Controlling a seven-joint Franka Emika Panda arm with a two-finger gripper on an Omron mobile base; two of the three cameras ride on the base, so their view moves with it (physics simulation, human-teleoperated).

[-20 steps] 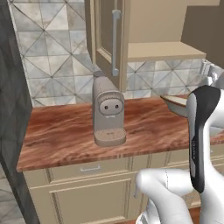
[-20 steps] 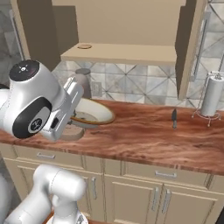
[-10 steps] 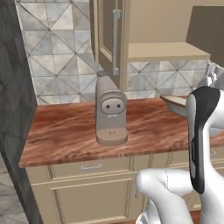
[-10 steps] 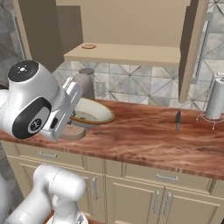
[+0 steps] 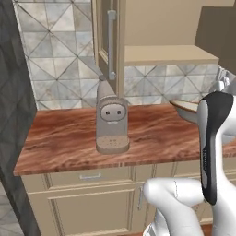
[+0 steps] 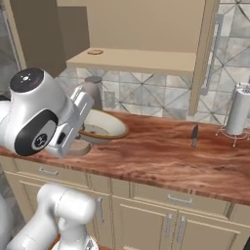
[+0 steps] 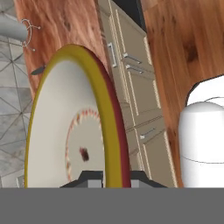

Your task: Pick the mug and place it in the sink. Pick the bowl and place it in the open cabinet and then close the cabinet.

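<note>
The shallow wide bowl (image 6: 100, 128), off-white inside with a yellow-and-red rim, is seen held at its near rim by the two-finger gripper (image 7: 113, 178) of the white arm. In the hand view the two dark finger tips (image 7: 89, 179) are closed on the rim, one on each side of it, and the bowl's pale inside with a ring of small brown marks is turned toward the left of that view. In the right base view the bowl is found above the left part of the reddish-brown wooden counter (image 6: 161, 156), roughly level; whether its foot touches the counter cannot be told. In the left base view only its edge (image 5: 186, 109) is visible, at the right, behind the arm.

The beige-tan wall cabinet (image 6: 146, 29) is open above the bowl; its inner shelf (image 6: 136, 59) is seen with a small round brown thing (image 6: 95, 51) lying at its left end. The open door with a long silver bar handle (image 5: 111, 44) is seen edge-on in the left base view.

A grey coffee machine (image 5: 111, 120) stands on the counter to the left of the bowl. Further right on the counter, a small dark knife (image 6: 194, 135) lies flat, and a white roll on a wire holder (image 6: 237, 113) is placed at the far right. Beige lower cabinets (image 6: 146, 215) with silver handles are seen under the counter.
</note>
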